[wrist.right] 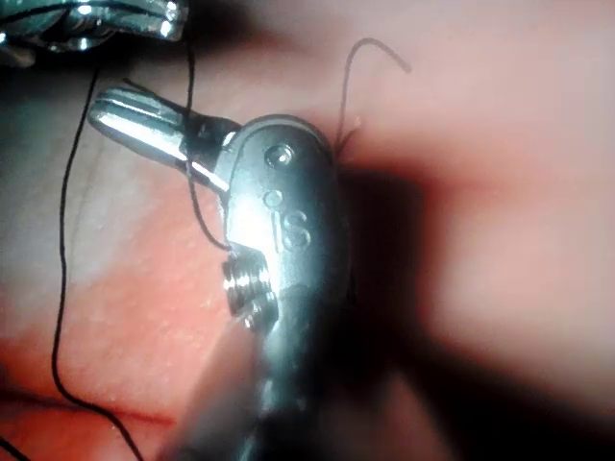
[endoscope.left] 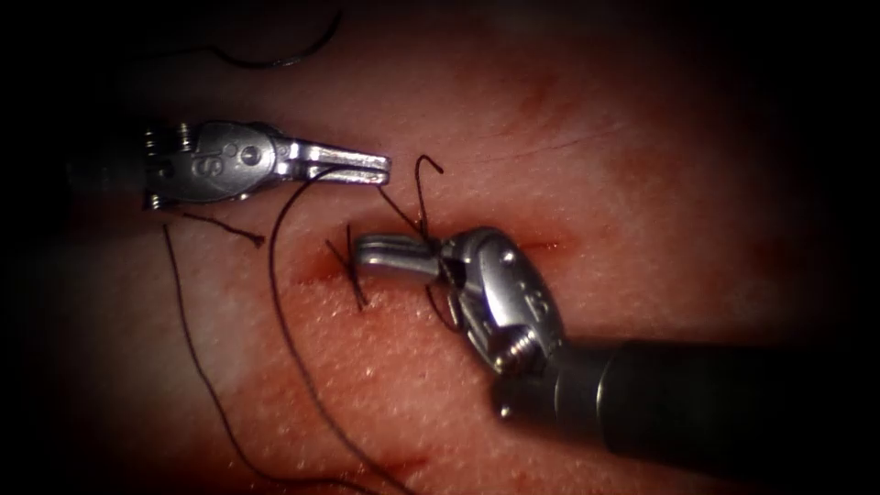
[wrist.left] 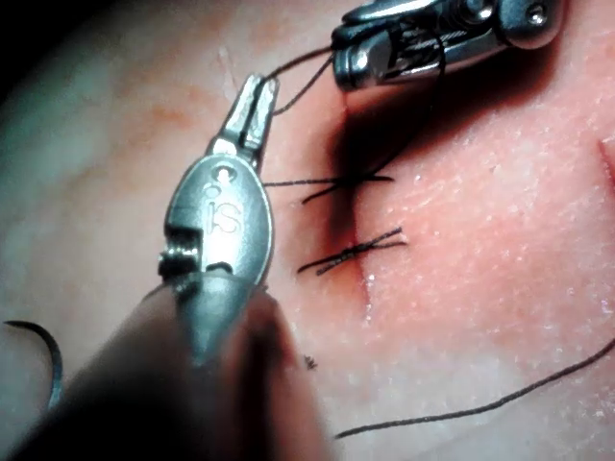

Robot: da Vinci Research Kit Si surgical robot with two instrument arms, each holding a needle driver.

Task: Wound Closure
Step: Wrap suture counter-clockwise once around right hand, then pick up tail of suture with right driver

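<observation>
L tool (endoscope.left: 380, 170): jaws closed on the thread (endoscope.left: 275, 275) at their tips, on the left side of the cut (endoscope.left: 316, 270). R tool (endoscope.left: 367, 252): jaws closed, lying over the cut, thread wrapped round them near the hinge; a short thread end (endoscope.left: 427, 165) curls up behind. Curved needle (endoscope.left: 284, 57) lies free on the tissue (endoscope.left: 660, 183) at far upper left, not in tissue, held by neither tool. Two knotted stitches (wrist.left: 351, 252) cross the cut. Red fluid (endoscope.left: 385, 467) on the near tissue.

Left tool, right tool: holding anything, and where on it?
Left tool: shut on the thread at its jaw tips. Right tool: thread crosses its jaws; grip cannot be told. Needle lies free on the tissue.
</observation>
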